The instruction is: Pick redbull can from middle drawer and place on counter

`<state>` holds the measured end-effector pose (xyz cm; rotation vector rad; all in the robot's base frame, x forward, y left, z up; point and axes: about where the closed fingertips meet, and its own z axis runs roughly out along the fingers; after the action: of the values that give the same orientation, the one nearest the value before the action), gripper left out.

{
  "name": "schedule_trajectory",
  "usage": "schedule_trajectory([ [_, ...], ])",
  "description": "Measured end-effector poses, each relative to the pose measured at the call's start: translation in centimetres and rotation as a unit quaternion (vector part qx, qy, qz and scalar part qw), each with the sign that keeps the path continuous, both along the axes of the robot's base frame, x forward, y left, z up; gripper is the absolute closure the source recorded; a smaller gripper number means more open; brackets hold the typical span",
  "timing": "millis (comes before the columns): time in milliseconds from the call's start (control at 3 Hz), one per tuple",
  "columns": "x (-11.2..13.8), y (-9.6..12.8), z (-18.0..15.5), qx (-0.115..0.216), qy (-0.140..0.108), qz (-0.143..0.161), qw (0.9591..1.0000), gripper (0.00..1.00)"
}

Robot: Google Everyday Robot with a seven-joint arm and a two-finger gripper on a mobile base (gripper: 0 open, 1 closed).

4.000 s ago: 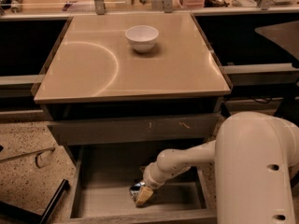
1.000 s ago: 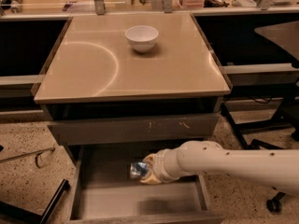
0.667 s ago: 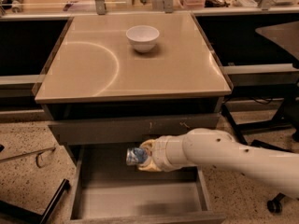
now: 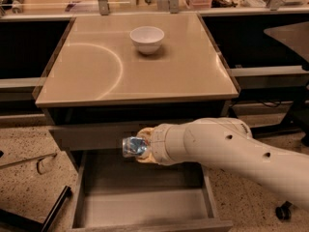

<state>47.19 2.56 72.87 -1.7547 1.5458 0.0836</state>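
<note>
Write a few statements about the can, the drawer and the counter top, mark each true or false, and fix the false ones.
1. The hand grips the slim silver-and-blue metal can in the air above the open drawer's floor. True.
2. The can stands on the tan glossy counter. False: it is in the hand, below the counter's front edge, in front of the scratched grey drawer front.
3. A round white bowl sits on the counter near its far edge. True.
4. The wide grey-brown middle drawer is pushed shut. False: it is pulled out, and its flat bottom shows.
</note>
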Motion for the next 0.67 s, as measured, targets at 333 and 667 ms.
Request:
schedule_trajectory([
  [333, 0.0, 0.0, 0.0, 0.0, 0.0, 0.0, 1.0, 1.0],
  [667, 1.4, -0.9, 4.3, -0.017, -0.051, -0.002, 0.9985, 1.0],
])
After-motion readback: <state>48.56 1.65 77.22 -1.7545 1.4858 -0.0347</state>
